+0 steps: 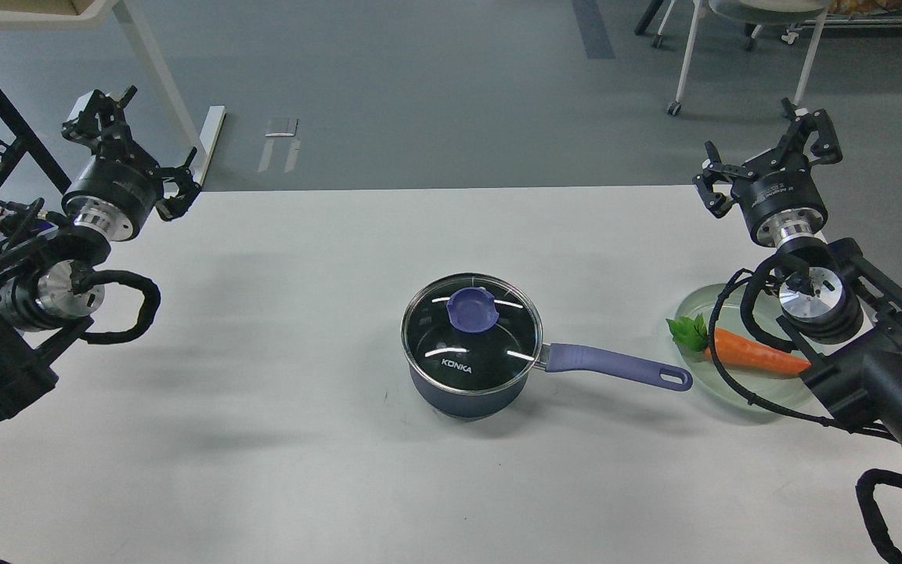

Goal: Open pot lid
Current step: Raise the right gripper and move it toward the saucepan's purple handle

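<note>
The pot (463, 394), a small dark navy saucepan, stands in the middle of the white table with its purple-blue handle (615, 366) pointing right. The clear glass lid (490, 348) sits flat on it, purple-blue knob (472, 308) in the centre and white "KONKA" lettering near the front rim. My left gripper (155, 129) is at the table's far left corner, open and empty, well away from the pot. At the far right edge my right gripper (750, 133) is also open and empty, far from the lid.
A pale green plate (725, 392) holding an orange toy carrot (756, 354) lies right of the pot handle's tip, under my right forearm. Beyond the white table's far edge (451, 188) is grey floor with table legs and a wheeled frame.
</note>
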`<act>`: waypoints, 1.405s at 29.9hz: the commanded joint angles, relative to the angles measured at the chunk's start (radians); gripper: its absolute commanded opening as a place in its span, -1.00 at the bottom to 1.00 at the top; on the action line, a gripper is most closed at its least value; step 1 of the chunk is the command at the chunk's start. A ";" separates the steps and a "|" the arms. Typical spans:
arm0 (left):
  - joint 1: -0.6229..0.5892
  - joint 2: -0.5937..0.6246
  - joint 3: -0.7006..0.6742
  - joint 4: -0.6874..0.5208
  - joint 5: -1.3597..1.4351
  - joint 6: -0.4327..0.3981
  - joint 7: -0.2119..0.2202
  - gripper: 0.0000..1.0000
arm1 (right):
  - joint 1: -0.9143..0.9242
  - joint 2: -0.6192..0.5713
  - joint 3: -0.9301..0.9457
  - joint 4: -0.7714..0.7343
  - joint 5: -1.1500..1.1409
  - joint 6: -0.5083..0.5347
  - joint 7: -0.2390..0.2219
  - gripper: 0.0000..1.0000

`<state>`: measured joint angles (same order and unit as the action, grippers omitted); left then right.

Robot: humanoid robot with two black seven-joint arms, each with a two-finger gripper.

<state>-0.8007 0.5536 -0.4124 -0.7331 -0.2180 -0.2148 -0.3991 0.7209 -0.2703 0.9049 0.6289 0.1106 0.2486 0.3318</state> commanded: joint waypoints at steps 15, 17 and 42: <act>0.000 0.003 0.012 -0.009 0.005 0.003 0.002 0.99 | 0.031 -0.306 -0.211 0.239 -0.017 0.029 0.003 1.00; 0.000 0.003 0.015 -0.009 0.005 -0.001 0.002 0.99 | 0.040 -0.384 -0.260 0.294 -0.035 0.029 0.004 1.00; -0.002 0.003 0.017 -0.063 0.074 -0.014 0.074 0.99 | 0.460 -0.704 -0.816 0.899 -1.580 -0.091 0.127 1.00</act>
<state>-0.8021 0.5602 -0.3959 -0.7961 -0.1446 -0.2281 -0.3257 1.1348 -0.9668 0.1737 1.5132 -1.3413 0.1664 0.4299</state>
